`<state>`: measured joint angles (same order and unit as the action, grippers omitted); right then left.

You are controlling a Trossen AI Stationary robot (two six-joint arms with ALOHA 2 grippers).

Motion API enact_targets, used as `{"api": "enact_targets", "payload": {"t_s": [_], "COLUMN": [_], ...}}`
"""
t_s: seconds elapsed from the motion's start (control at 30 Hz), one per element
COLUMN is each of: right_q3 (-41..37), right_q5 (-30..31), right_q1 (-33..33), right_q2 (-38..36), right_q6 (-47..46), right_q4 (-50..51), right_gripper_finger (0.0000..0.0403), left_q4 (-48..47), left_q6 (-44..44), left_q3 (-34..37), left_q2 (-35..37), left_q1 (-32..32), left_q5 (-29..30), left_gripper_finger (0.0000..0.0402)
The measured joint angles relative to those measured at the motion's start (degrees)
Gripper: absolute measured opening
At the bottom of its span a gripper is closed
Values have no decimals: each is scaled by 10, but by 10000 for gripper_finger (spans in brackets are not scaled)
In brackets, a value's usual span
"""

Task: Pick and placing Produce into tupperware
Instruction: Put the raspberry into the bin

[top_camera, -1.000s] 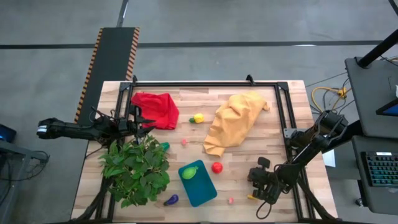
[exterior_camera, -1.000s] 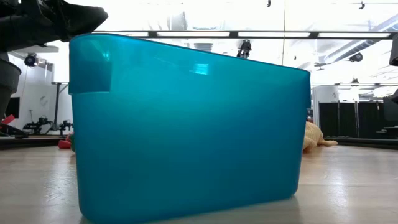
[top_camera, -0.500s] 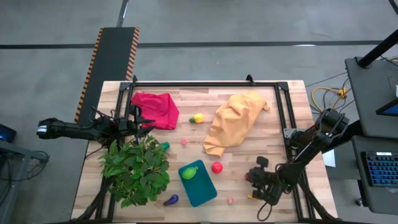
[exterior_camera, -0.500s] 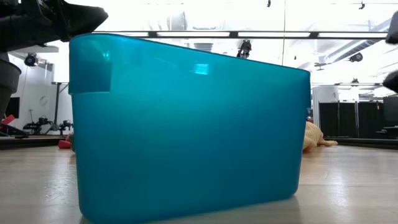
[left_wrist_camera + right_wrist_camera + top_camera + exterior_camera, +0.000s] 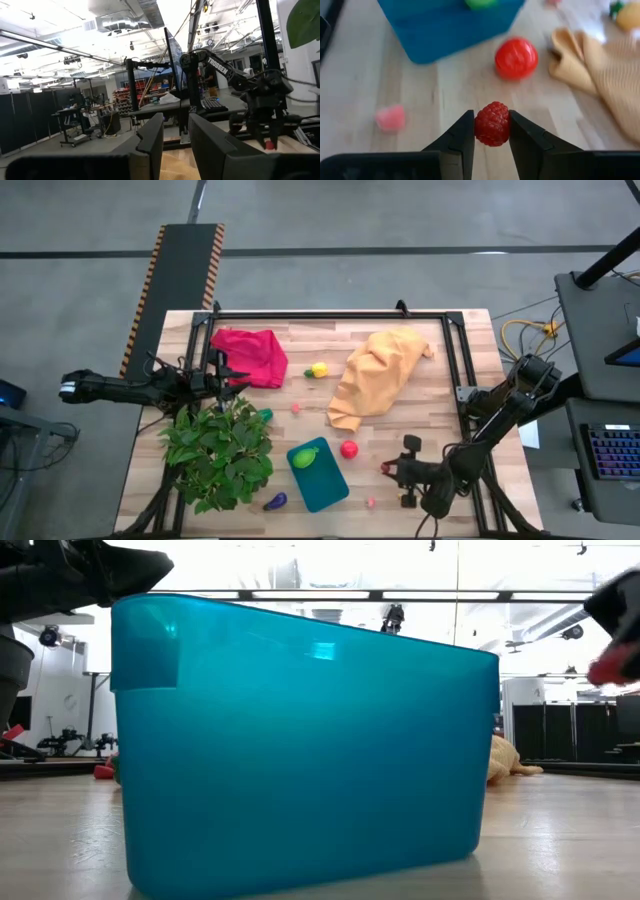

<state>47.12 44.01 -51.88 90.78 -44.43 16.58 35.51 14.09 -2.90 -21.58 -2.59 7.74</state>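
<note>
1. The tabletop [image 5: 440, 390] fills the middle of the high view.
2. The tupperware [image 5: 318, 474] sits at lower centre, a green fruit [image 5: 305, 457] inside.
3. The right claw [image 5: 492, 131], lower right in the high view, grips a raspberry [image 5: 492, 123] above the wood.
4. The left claw [image 5: 176, 131], at the left edge, is slightly parted and empty.

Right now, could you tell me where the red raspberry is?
The red raspberry is pinched in the right claw, raised above the table's right front part in the high view, just right of the red ball and the teal container.
</note>
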Motion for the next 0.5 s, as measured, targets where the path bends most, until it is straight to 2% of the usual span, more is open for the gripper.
{"api": "enact_targets", "payload": {"t_s": [0.17,0.5], "right_q3": [5,4], "right_q5": [11,11], "right_q1": [3,13], "right_q2": [0,0], "right_q6": [79,149], "right_q4": [-62,-125], "right_gripper_finger": [95,95], "left_q4": [0,0], "left_q6": [2,3], "left_q3": [0,0], "left_q2": [0,0], "left_q1": [0,0], "left_q5": [0,0], "left_gripper_finger": [78,78]}}
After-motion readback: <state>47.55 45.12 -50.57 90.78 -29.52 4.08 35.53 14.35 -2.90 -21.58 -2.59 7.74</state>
